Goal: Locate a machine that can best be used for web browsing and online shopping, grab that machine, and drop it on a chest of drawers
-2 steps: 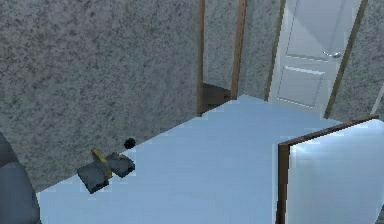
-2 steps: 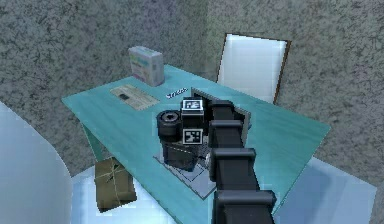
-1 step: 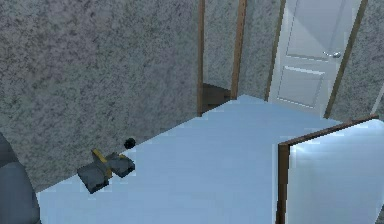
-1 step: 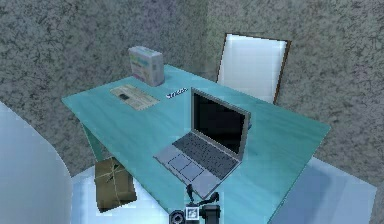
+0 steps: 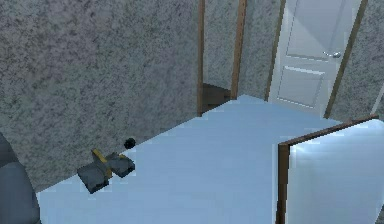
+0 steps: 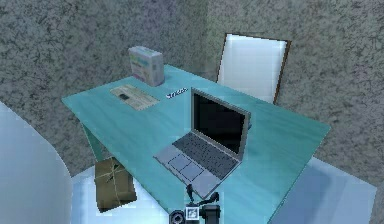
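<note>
In the arm side view an open laptop (image 6: 207, 142) stands on a teal desk (image 6: 285, 140), toward the near edge, with its dark screen upright and its grey keyboard facing the picture's lower left. The gripper (image 6: 191, 194) rises at the bottom edge of this view, just in front of the laptop's near corner, with one small white marked square at its base. The laptop lies right behind the fingers (image 6: 188, 188) on the desk, so whether they grip anything cannot be told. Farther back on the desk a small pale box (image 6: 146, 63) stands at the far corner, a flat paper-like sheet (image 6: 133, 96) lies near it, and a thin small item (image 6: 177, 93) lies just beside the sheet. A white chair (image 6: 252, 65) stands behind the desk against the speckled wall. A brown parcel (image 6: 113, 184) sits on the floor under the desk's near left corner. The forward view shows a pale blue surface (image 5: 210, 160) carrying a dark clump with a yellow piece (image 5: 105, 166), and a white panelled door (image 5: 312, 55) beyond.
</note>
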